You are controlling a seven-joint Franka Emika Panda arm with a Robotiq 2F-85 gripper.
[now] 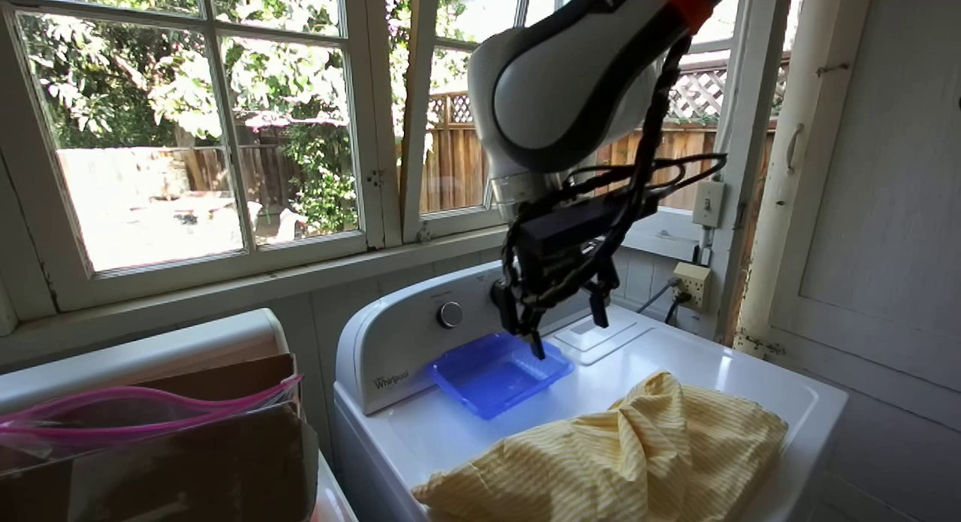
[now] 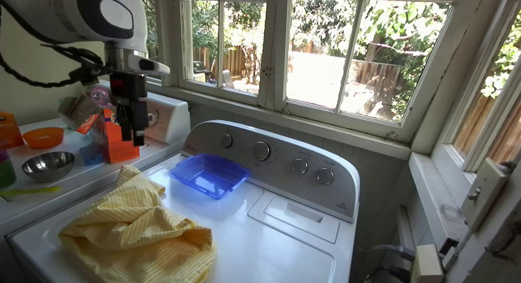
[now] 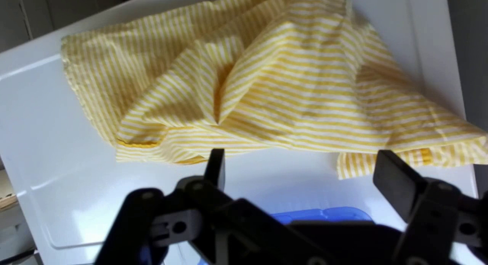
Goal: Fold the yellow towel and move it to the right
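Observation:
The yellow towel lies rumpled on the white washer lid, with fine yellow and white stripes; it shows in both exterior views (image 1: 570,462) (image 2: 134,234) and fills the upper part of the wrist view (image 3: 297,89). Its edges are partly folded over, and one narrow end sticks out at the right of the wrist view. My gripper (image 1: 569,334) is open, with its fingers wide apart and nothing held between them. It hangs above the lid, apart from the towel, also in the exterior view (image 2: 132,140). In the wrist view the fingertips (image 3: 301,158) appear near the towel's lower edge.
A blue plastic tray (image 1: 495,379) sits against the washer's control panel (image 2: 281,161), below the gripper. A neighbouring appliance carries a cardboard box (image 1: 173,462), a metal bowl (image 2: 48,167), an orange bowl (image 2: 43,137) and an orange box (image 2: 118,144). Windows stand behind.

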